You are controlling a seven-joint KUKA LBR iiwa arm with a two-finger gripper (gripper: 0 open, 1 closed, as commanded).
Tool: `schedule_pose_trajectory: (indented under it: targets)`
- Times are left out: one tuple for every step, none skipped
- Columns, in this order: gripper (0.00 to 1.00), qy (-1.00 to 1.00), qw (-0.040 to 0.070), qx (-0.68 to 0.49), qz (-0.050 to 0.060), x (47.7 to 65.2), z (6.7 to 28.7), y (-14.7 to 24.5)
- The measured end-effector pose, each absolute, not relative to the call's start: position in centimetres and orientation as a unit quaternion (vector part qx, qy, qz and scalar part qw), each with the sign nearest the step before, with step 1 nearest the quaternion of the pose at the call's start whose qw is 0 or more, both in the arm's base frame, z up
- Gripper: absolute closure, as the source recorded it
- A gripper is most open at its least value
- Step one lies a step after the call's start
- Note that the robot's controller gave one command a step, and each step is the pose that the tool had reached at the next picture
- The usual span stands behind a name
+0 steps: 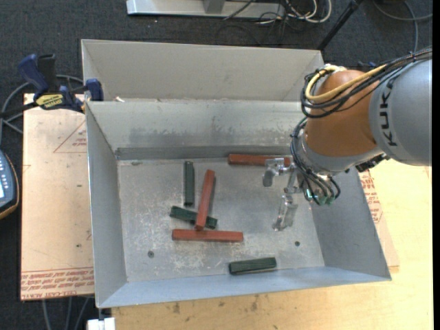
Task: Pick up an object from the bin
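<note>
My gripper [277,199] hangs over the right part of the bin floor, its two metal fingers spread apart with nothing between them. One fingertip [269,178] lies just below a red-brown bar [256,160] at the back wall; the other fingertip [282,220] points to the front. A dark green bar [252,266] rests near the front edge, below and left of the gripper.
Left of centre lies a small heap: a red-brown bar [205,198] leaning across a dark green bar [192,216], another red-brown bar [207,236] lying flat, and an upright dark green bar [188,183]. The arm's orange cover and cables hang over the bin's right side.
</note>
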State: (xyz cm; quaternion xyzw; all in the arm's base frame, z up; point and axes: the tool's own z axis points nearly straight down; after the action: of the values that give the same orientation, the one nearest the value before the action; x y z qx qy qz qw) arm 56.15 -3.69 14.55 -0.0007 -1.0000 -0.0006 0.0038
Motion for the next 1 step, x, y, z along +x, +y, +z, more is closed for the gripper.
schedule_pose_trajectory:
  targets:
    - [0.0, -0.995, 0.002, -0.098, -0.002, 55.2, 6.93, 4.7]
